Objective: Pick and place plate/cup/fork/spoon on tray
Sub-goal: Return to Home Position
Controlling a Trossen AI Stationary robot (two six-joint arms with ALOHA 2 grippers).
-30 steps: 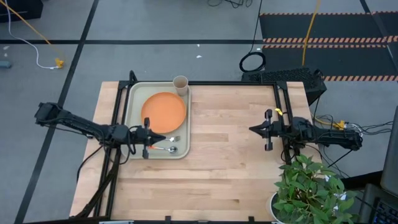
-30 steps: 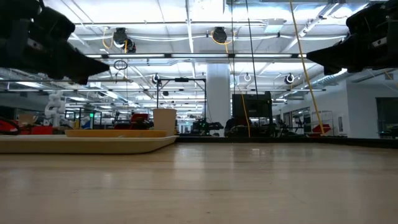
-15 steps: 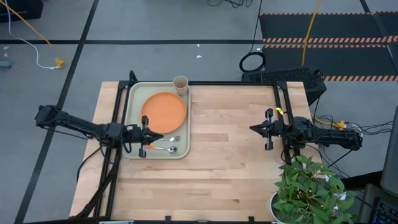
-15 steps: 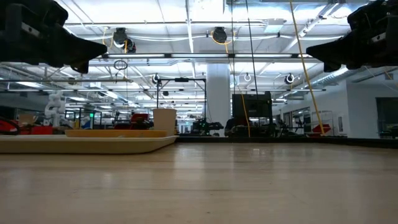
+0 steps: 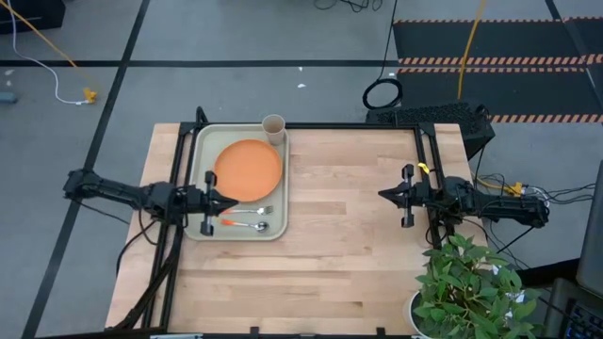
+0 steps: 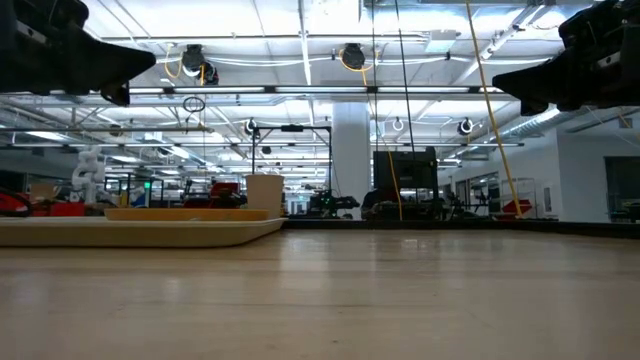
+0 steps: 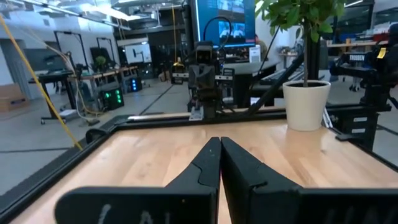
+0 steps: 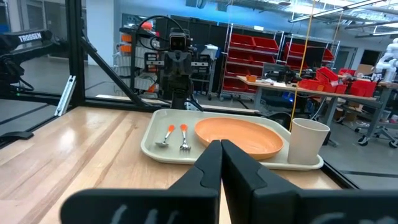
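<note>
tray [image 5: 201, 151]: lay in the upper-left part of the table [image 5: 358, 245], high view; counted one.
plate [image 5: 249, 169]: sat flat in the tray's upper half; counted one.
cup [image 5: 273, 127]: stood upright at the tray's upper-right corner, just beside the plate; counted one.
fork [image 5: 252, 211] and spoon [image 5: 250, 226]: lay side by side in the tray's lower strip, fork above spoon, near but apart; one of each.
long axes: ran left-right across the frame, orange handles to the left, metal ends to the right.
left claw [image 5: 224, 204]: pressed closed on nothing, hovered over the tray's lower-left part, tip pointing right, just left of the two handles; by far the nearer arm.
right claw [image 5: 383, 195]: likewise closed and empty, waited right of centre, well apart from the tray.
key relation: cutlery lay straight ahead of the left claw, so a pull-back leftward along the arm's own line was judged safest.
task state: judged complete, all four pieces on the tray; only homing left.
</note>
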